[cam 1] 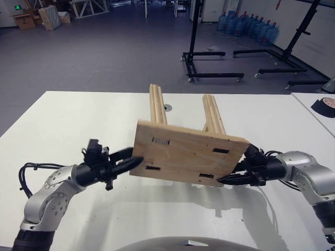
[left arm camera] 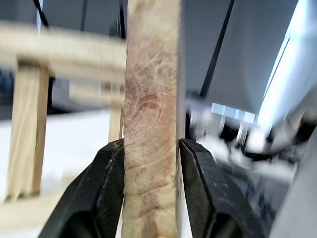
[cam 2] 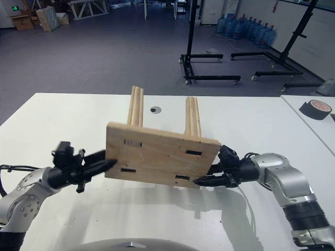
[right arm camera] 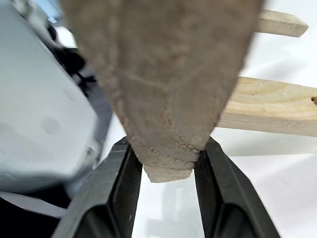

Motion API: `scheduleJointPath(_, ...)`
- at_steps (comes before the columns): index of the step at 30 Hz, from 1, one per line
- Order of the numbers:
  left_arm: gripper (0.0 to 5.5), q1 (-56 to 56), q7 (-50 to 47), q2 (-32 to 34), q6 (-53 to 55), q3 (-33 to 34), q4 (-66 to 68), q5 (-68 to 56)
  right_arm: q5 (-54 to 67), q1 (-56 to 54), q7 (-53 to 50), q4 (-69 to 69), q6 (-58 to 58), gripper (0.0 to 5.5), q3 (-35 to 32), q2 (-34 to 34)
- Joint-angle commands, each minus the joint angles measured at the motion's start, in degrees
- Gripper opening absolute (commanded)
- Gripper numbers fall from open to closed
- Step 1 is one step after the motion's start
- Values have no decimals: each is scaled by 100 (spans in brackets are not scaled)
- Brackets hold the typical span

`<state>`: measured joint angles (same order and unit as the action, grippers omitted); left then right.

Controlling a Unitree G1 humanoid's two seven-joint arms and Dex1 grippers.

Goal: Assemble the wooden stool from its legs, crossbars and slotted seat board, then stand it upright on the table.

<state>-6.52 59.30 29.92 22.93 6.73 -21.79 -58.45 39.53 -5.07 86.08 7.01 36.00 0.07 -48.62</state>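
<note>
**Stool built and in both grippers, not yet standing**

Starting closest to me: I'm holding the stool from both sides. The left gripper [cam 1: 135,160] is biting onto the left edge of the seat board [cam 1: 186,151], jaws clamped flat against the wood. The right gripper [cam 1: 226,180] is pinching the board's lower right corner, jaws closed on it just as tightly. The board is tilting its slotted face towards me, and it looks to be hanging clear of the table [cam 1: 73,120], going by the shadow underneath.

Behind the board, the legs [cam 1: 213,112] are pointing away from me, and in the left wrist view a crossbar [left arm camera: 64,47] is joining them. So I'm judging the assembly done. What's left is swinging the legs down and setting the stool upright.

Further out, the white table is carrying a small round port [cam 1: 167,107] and, off to the right, a tape roll [cam 1: 326,103]. Beyond that, black wheeled stands [cam 1: 212,65] are sitting on a grey floor, with water bottles [cam 1: 246,23] by the far wall.
</note>
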Motion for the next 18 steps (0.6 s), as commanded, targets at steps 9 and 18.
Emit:
scheduleJointPath(9, 152, -816, -2019, -447, 374, 13, -1420, -1031, 3742, -488, -2009, 990, 3208, 140, -1636, 18)
scheduleJointPath(18, 154, -1345, -4342, -412, 487, -151, -2946, -2451, 7231, 1383, -5158, 2223, 2429, 139, -1714, -137)
